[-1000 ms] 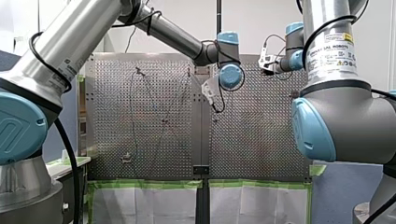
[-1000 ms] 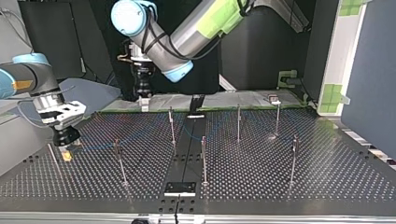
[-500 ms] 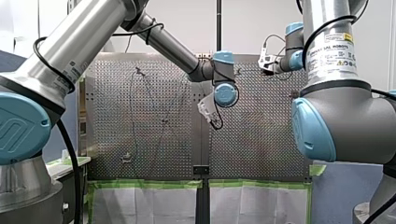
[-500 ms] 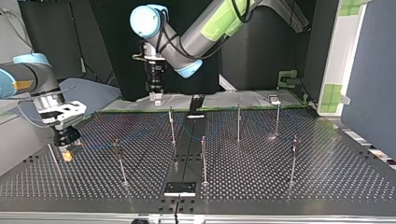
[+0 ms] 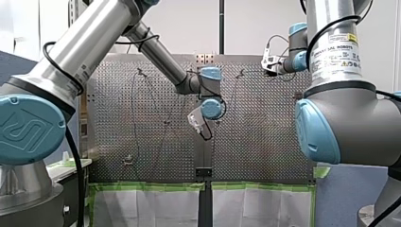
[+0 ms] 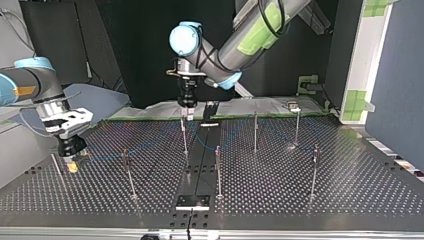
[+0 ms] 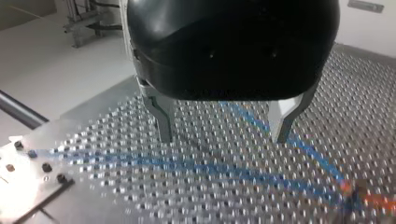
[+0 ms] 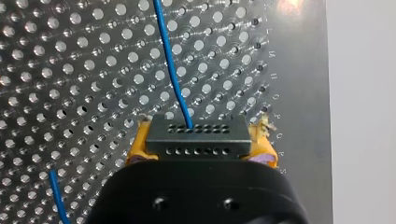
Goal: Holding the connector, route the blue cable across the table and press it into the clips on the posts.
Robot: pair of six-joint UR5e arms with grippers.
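My right gripper (image 8: 201, 148) is shut on a black multi-hole connector (image 8: 196, 133), with yellow pads (image 8: 139, 145) on both its ends. A thin blue cable (image 8: 170, 70) leaves the connector's face and runs off across the perforated plate. In the top view this gripper (image 6: 71, 155) sits low over the table at the left, and the cable (image 6: 100, 158) trails faintly toward the middle. My left gripper (image 7: 223, 137) hangs open above the plate with nothing between its metal fingers (image 7: 161, 119). Blurred blue cable strands (image 7: 196, 165) pass below it. It hovers above a post (image 6: 183, 132).
Several thin upright posts stand on the table, such as one by the middle strip (image 6: 218, 170), one at the left (image 6: 127, 172) and one at the right (image 6: 315, 170). A dark strip with a bracket (image 6: 192, 201) splits the plate. Green tape edges the far side (image 6: 280, 116).
My left arm has swung toward the top view's right, carrying its open gripper from beyond the table's far edge to above a post near the middle. My right arm has stayed put.
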